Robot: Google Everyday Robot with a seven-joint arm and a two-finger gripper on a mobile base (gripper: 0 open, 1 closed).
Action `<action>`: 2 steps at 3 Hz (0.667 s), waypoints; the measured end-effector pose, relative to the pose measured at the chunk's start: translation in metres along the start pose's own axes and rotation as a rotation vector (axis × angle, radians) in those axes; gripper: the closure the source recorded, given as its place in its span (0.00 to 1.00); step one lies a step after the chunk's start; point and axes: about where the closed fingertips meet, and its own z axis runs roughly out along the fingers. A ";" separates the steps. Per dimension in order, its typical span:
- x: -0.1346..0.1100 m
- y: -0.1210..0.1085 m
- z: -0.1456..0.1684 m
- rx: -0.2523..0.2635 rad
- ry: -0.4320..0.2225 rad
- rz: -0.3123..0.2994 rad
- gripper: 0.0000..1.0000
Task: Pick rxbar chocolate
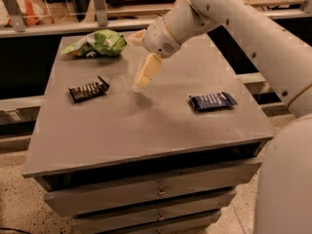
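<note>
- Gripper: centre-upper frame, above the table, not touching it. Arm enters from upper right.
- Gripper state: open. Cream fingers stand apart, nothing held betw. them; lower one points down-left toward the tabletop.
- Black bar: flat on the table, left-centre of frame. It lies left of and slightly below the gripper, near but apart; bare tabletop betw. the two.
- Long axis: runs approx. left-right in frame, right end tilted a little up.
- Judgement: next move is a leftward travel plus descent; jaws should close across the short width, so wrist prob. needs turning to suit.
- Blue bar: right-centre, opp. side of the gripper, well apart from target.
- Green bag: upper left, behind the black bar, clear of the approach path.
</note>
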 end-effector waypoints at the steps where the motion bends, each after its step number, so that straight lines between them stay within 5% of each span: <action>1: -0.026 -0.009 0.028 -0.078 -0.040 -0.015 0.00; 2: -0.049 -0.007 0.053 -0.132 -0.036 -0.040 0.00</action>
